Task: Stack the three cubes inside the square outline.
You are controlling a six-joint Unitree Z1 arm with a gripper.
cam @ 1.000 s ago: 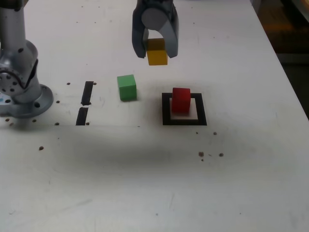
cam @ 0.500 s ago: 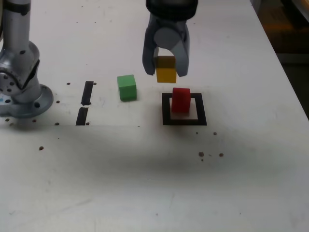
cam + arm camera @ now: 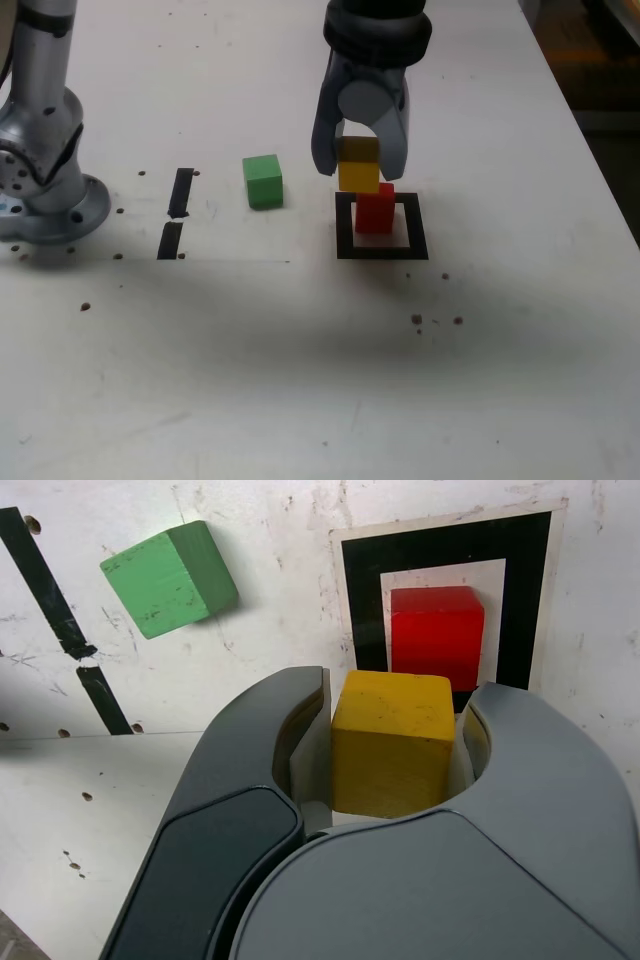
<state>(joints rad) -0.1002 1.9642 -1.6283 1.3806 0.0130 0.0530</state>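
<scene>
The end effector [image 3: 359,165] grips the yellow cube [image 3: 358,166] between two curved, smooth grey plastic jaws that close on its opposite faces. The yellow cube [image 3: 391,742] is a matte, sharp-edged block with a few small dark specks, and it hangs above the bench, just over the red cube [image 3: 375,209] and slightly toward the exterior view's left of it; whether the two touch cannot be told. The red cube [image 3: 437,635] is a like-sized solid block with a flat, even finish, standing inside the square outline [image 3: 381,227], a frame of thin black tape around a white middle. The green cube [image 3: 263,181] sits well apart on the exterior view's left, its faces scuffed with dark marks in the wrist view [image 3: 170,578]. Further left lie two short black strips [image 3: 176,213]. The bench [image 3: 320,370] is a white, flat surface, scratched and dotted with small holes.
</scene>
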